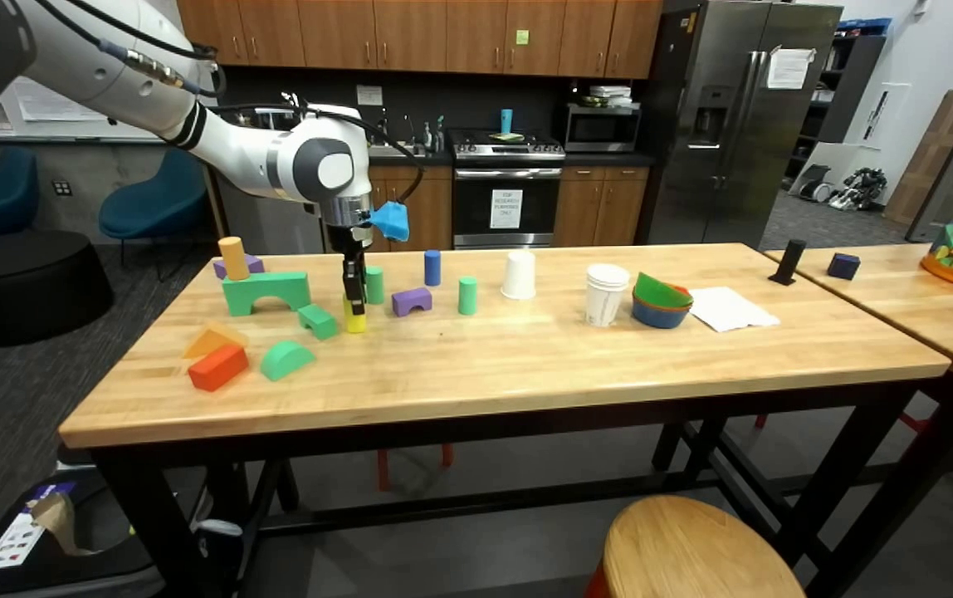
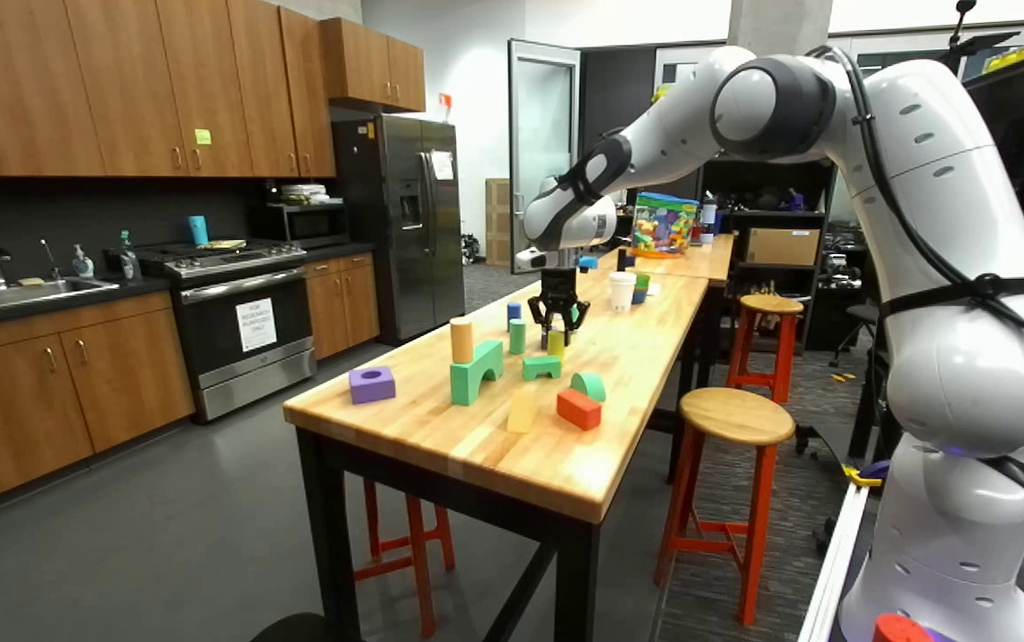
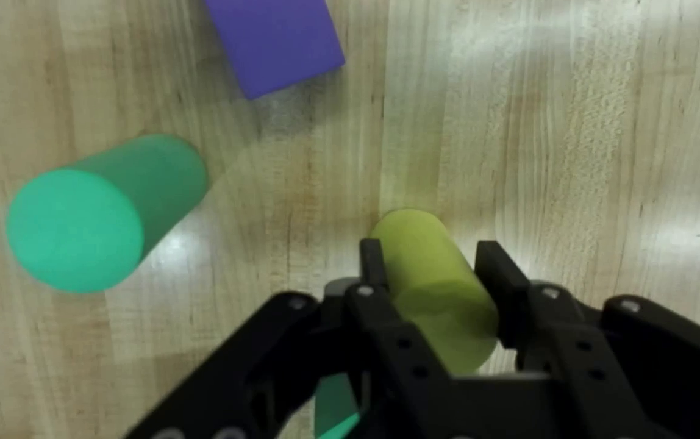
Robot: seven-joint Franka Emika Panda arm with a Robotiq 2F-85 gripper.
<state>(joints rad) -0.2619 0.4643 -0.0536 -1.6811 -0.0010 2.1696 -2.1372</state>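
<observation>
Squeezing a yellow post (image 3: pixel 441 299), the black claw (image 3: pixel 430 256) has its two fingers (image 3: pixel 505 283) pressed close on both sides of it. The yellow post stands up straight on the wooden table (image 1: pixel 476 374). Just beside it is a little green bridge (image 1: pixel 318 322). A purple arch (image 1: pixel 412 301) and a green post (image 3: pixel 75 231) sit near the yellow post, not touching it. Farther off, a big green bridge (image 1: pixel 267 288) has an orange post (image 1: pixel 233 257) on its top. A red brick (image 1: pixel 219 367) and a green half-circle (image 1: pixel 286 360) lie near each other. A white cup (image 1: pixel 519 275) is upside down, well apart from the claw, and a blue post (image 1: pixel 432 268) stands up.
</observation>
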